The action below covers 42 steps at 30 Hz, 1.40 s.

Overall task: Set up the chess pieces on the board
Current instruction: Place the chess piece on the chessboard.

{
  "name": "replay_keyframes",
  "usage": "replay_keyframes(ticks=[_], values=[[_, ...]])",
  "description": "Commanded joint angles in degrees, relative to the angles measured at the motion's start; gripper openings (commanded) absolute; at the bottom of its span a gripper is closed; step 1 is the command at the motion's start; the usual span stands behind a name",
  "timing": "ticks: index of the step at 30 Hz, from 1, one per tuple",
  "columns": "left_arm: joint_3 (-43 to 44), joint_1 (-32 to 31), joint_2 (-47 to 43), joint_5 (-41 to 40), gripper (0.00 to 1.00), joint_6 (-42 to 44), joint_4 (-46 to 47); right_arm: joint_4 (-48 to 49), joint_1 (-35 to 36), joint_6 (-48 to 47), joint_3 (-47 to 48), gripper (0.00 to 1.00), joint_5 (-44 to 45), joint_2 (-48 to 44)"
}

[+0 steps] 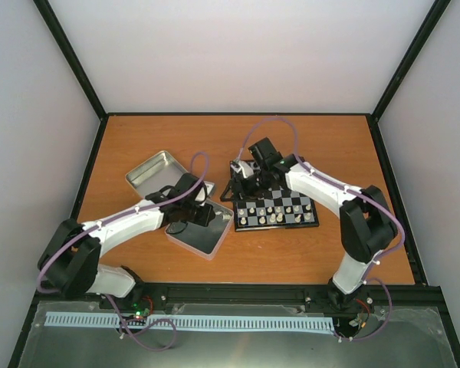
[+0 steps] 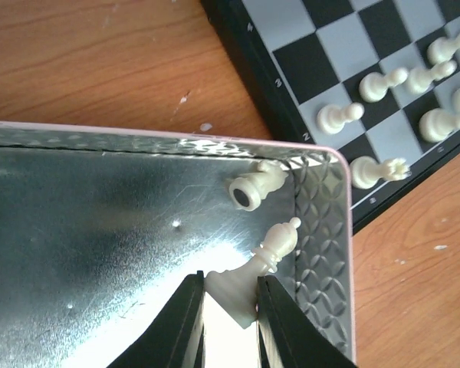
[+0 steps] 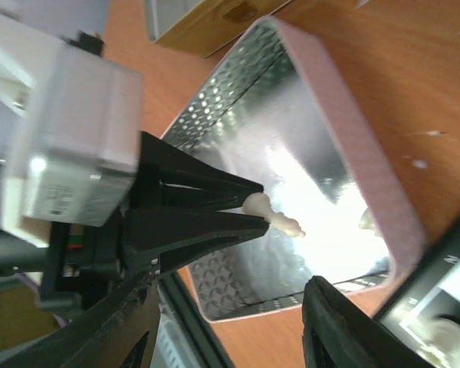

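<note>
Clenching our left fingers (image 2: 192,307) on a white bishop (image 2: 270,249), we hold it inside the silver tin (image 2: 326,230), near a second piece (image 2: 253,188) lying in its corner; our right fingers (image 3: 130,330) hang released nearby; other white pieces (image 2: 383,84) stand on the board (image 2: 345,46) beside the tin.

- You'll see a shallow silver tin (image 1: 155,170) at about ten o'clock on the wooden table (image 1: 330,146).
- At five o'clock from it lies a second tin (image 1: 208,242), pink-rimmed, with a shiny floor and embossed walls.
- A white slotted strip (image 1: 215,322) runs along six o'clock, below the table edge.
</note>
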Motion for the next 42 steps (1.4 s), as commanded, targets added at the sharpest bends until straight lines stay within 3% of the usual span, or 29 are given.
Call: replay_keyframes(ticks=[1, 15, 27, 31, 42], values=[[-0.65, 0.63, -4.46, -0.43, 0.12, -4.21, 3.51, 4.40, 1.03, 1.11, -1.17, 0.52, -9.58, 3.11], [-1.39, 0.63, -11.14, -1.01, 0.14, -6.63, 4.89, 13.32, 1.05, 7.36, -2.66, 0.52, -14.94, 6.74], [-1.90, 0.69, -12.71, 0.37, 0.15, -7.57, 5.35, 16.41, 0.96, 8.30, -2.57, 0.42, -15.16, 6.81], [-1.86, 0.63, -12.41, 0.29, 0.14, -7.58, 5.00, 17.09, 0.96, 8.41, -2.65, 0.36, -15.48, 6.75], [-1.44, 0.63, -12.34, 0.04, 0.15, -7.86, 4.70, 17.72, 0.86, 8.64, -2.96, 0.06, -15.85, 6.23]])
